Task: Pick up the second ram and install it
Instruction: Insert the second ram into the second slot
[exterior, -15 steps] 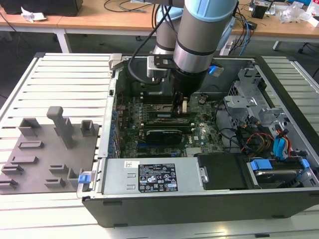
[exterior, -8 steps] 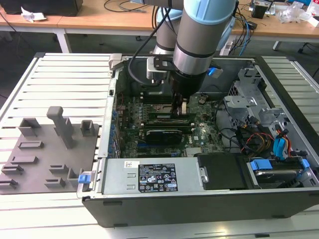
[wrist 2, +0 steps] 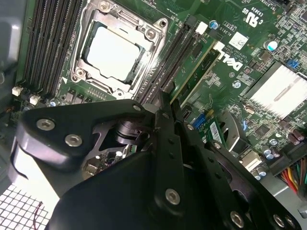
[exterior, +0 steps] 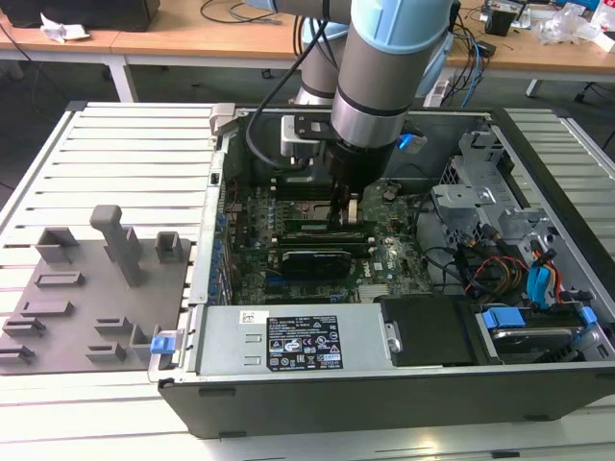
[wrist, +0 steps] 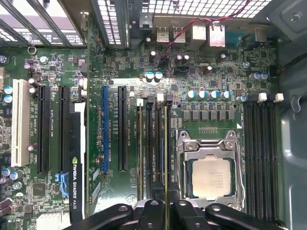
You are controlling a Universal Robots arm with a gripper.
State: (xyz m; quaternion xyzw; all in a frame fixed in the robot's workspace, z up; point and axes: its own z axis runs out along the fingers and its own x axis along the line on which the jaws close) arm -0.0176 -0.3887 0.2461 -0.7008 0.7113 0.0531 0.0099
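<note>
Clenching the second ram [wrist: 166,158] edge-up over a motherboard [wrist: 201,81] slot beside the processor socket [wrist: 209,176], the hand [wrist: 165,211] risked jamming it if tilted.

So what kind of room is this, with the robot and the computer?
Probably a workshop or lab for robots. An open computer case lies on a slatted metal table, a robot arm reaches into it, and wooden desks with cables stand behind.

Robotics lab / electronics workbench.
Open PC case [exterior: 384,384] w/ motherboard [wrist: 120,72] on slatted metal table [exterior: 115,144]; wooden desks [exterior: 192,34] behind w/ loose cables [exterior: 471,58]; grey fixture tray [exterior: 86,298].
</note>
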